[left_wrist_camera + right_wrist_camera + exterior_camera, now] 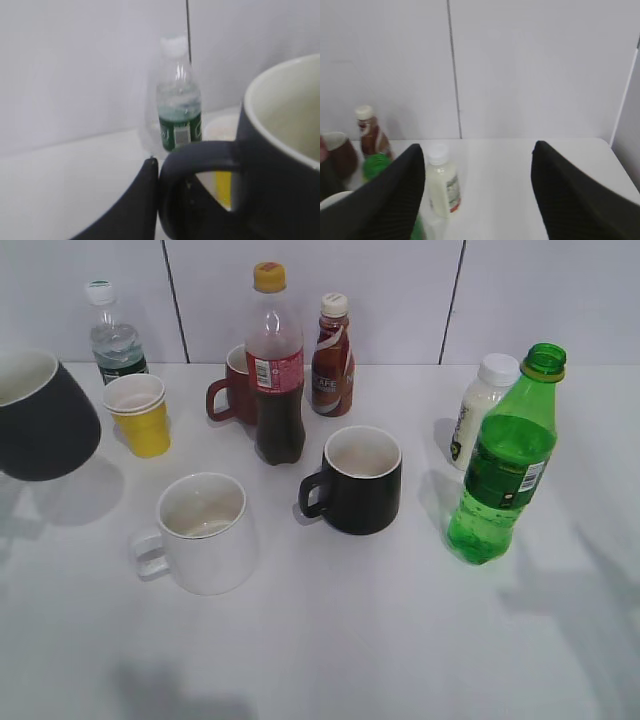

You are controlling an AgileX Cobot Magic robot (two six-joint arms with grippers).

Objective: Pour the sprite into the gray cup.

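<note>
At far left, my left pincer (pixel 150 200) grips the gray cup (pixel 40 415) by its handle, lifted off the desk (pixel 350 640). Right pincer (pixel 477 192) spread wide, holding nothing. Sprite (pixel 505 460) stands upright at right, beside a white bottle (pixel 480 405).

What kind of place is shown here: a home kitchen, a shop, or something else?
Probably a lab test bench, not a kitchen. A plain white table stands against a bare paneled wall, with assorted bottles and mugs spread out, like the sprite and black mug. No sink or stove shows.
</note>
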